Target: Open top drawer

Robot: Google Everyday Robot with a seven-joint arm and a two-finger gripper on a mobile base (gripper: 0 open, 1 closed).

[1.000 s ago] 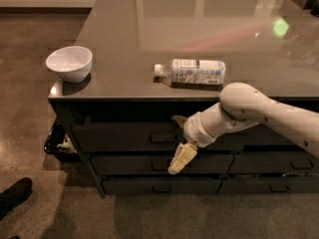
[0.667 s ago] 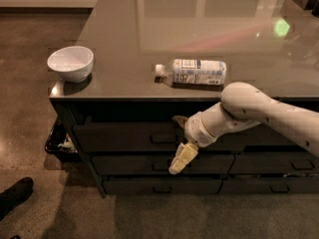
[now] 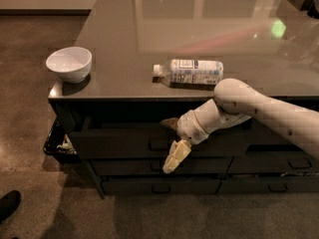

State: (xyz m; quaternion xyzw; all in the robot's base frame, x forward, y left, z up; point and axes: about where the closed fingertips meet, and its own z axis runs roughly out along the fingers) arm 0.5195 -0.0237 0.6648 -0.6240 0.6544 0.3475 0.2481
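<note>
The top drawer is the wide dark front just under the countertop, with a small loop handle at its middle. A dark gap shows between its upper edge and the counter, so it stands slightly pulled out. My gripper is at the drawer front just right of the handle. One cream finger points down-left below the handle and one dark finger sits above the drawer's top edge. The fingers are spread apart and hold nothing.
A white bowl stands at the counter's left front corner. A plastic bottle lies on its side near the front edge. Narrower drawers sit below. A dark bin stands left of the cabinet and a shoe is at bottom left.
</note>
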